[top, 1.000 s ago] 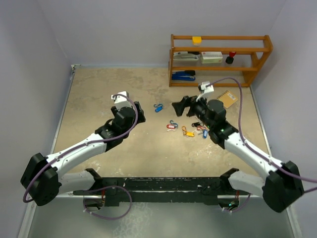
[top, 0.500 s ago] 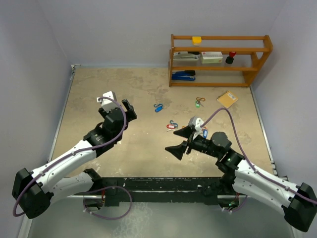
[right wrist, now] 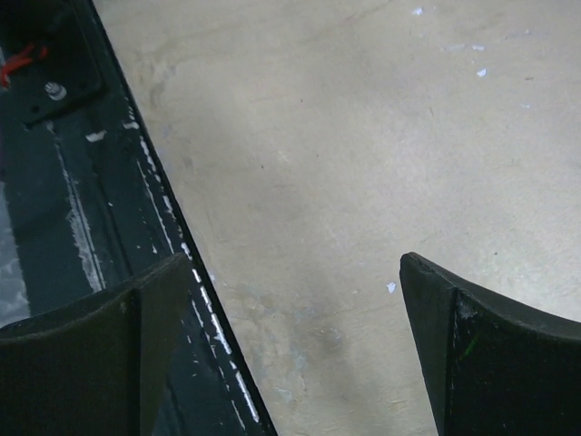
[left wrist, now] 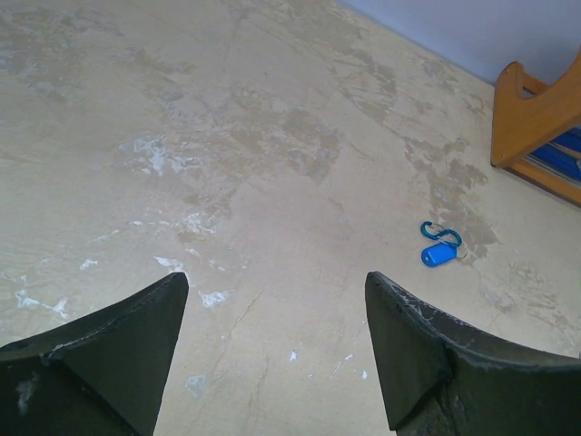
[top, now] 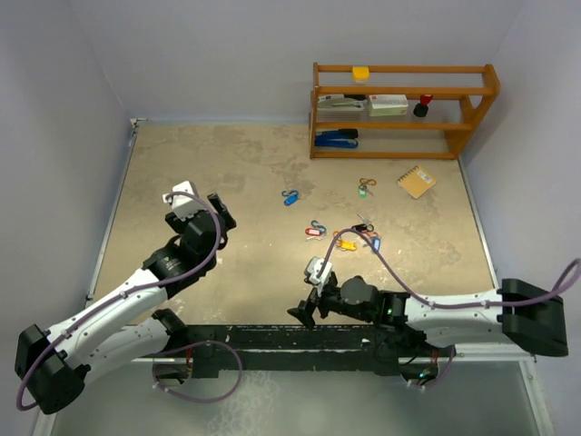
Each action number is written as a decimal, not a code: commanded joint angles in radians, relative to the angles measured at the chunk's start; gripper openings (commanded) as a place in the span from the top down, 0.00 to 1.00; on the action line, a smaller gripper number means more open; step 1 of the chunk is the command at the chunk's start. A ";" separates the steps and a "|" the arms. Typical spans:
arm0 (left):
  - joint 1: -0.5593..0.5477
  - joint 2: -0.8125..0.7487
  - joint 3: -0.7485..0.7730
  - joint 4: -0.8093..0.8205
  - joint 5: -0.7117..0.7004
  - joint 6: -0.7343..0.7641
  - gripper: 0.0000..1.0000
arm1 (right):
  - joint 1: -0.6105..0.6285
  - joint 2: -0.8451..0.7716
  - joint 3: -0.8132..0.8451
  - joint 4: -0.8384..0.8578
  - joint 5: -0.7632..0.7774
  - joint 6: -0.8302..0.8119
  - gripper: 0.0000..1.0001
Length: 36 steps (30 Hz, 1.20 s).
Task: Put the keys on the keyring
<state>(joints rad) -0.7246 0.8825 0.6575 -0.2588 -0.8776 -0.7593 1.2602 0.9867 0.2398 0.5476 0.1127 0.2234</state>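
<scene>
While the left gripper [top: 221, 211] and right gripper [top: 304, 313] both hang open and empty, the keys [top: 349, 238] lie scattered loose on the worktop [top: 182, 163] right of centre, so threading seems hardly begun.

The right arm [top: 454, 307] has swung back from the middle of the tabletop [top: 227, 154]. A second ago its jaws hung beside the cluster of small metal keys with coloured plastic tags [top: 345, 242]. Now it lies folded low along the black base rail [top: 263, 338] at the near edge, jaws pointing left. The small green-and-orange bunch [top: 365, 188], hidden under the arm before, has come into view. The left arm [top: 118, 300] has drawn back leftward, its jaws farther from the blue-tagged key [top: 290, 196].
</scene>
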 commanded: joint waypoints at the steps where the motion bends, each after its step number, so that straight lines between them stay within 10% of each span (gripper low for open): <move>1: 0.004 -0.025 -0.025 -0.009 -0.038 -0.040 0.24 | 0.078 0.090 0.019 0.126 0.265 -0.005 0.00; 11: 0.004 -0.046 -0.044 -0.015 -0.063 -0.021 0.24 | 0.125 -0.094 0.034 -0.092 0.799 0.095 0.00; 26: 0.004 -0.049 -0.067 0.035 -0.042 0.032 0.23 | 0.125 -0.460 0.212 -1.136 1.296 0.642 0.00; 36: 0.004 -0.105 -0.049 0.033 -0.073 0.070 0.23 | 0.125 -0.393 0.234 -1.103 1.422 0.579 0.00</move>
<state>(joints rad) -0.7246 0.8009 0.5842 -0.2523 -0.9104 -0.7200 1.3811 0.5346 0.4229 -0.4835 1.3979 0.7410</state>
